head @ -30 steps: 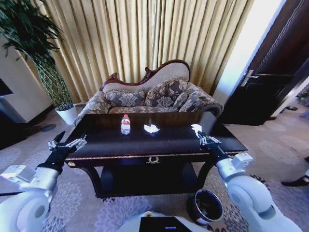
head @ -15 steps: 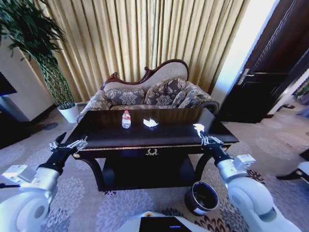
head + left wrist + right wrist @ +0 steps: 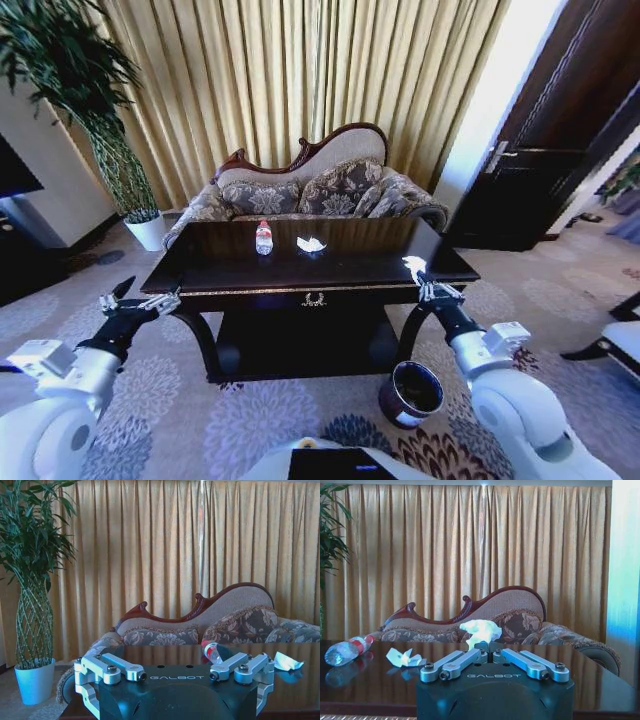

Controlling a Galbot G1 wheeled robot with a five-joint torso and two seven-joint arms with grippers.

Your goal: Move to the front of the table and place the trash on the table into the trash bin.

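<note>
Right gripper (image 3: 437, 293): your fingers pinch a crumpled paper (image 3: 480, 630) at the tabletop's (image 3: 350, 270) right front corner.
Left gripper (image 3: 143, 303): your fingers spread wide, empty, off the left front corner.
Bottle (image 3: 264, 238): lies mid-tabletop beside another paper (image 3: 311, 244).
Trash bin (image 3: 411, 394): on the carpet, front right.

Glossy dark wood table (image 3: 340, 272) with gold trim, crumpled white paper (image 3: 311, 244), clear plastic bottle (image 3: 264, 238), shiny-rimmed dark bin (image 3: 411, 393), patterned cloth sofa (image 3: 310, 192), carpet (image 3: 240, 415).

A dark glossy table (image 3: 250, 275) with gold trim is reflecting golden curtains (image 3: 300, 90); white crumpled paper (image 3: 311, 243) and a clear bottle (image 3: 264, 238) with a red-and-white label are lying on it, a dark brown bin (image 3: 410, 393) gleaming on the floral grey carpet (image 3: 250, 420).
</note>
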